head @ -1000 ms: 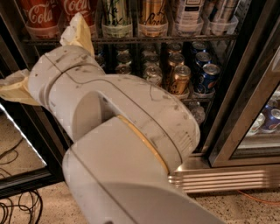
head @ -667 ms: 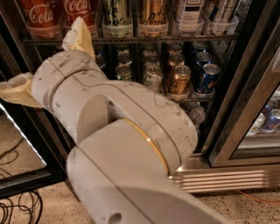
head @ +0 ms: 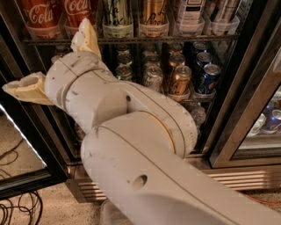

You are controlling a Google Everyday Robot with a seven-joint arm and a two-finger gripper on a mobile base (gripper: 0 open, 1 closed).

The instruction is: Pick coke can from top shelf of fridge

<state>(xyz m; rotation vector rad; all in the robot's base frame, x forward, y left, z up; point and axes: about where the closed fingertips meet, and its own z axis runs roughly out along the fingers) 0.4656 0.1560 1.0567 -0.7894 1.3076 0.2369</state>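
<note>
Two red coke cans (head: 40,15) (head: 80,12) stand in clear trays at the left end of the top shelf (head: 175,39) of the fridge (head: 246,88). My gripper (head: 46,55) sits just below and in front of that shelf's left end. It is open and empty. One cream finger (head: 86,37) points up toward the right coke can, its tip in front of the can's tray. The other finger (head: 26,88) points left, outside the fridge's left edge. My white arm hides the lower left shelves.
Green, gold and white cans (head: 151,15) stand to the right of the coke cans. The rack below holds small gold and blue cans (head: 210,77). The open glass door (head: 26,176) is at the left, another cooler (head: 268,123) at the right, and cables (head: 17,211) lie on the floor.
The arm's big joint has shifted slightly right and down. The gripper stays spread in nearly the same place under the coke cans.
</note>
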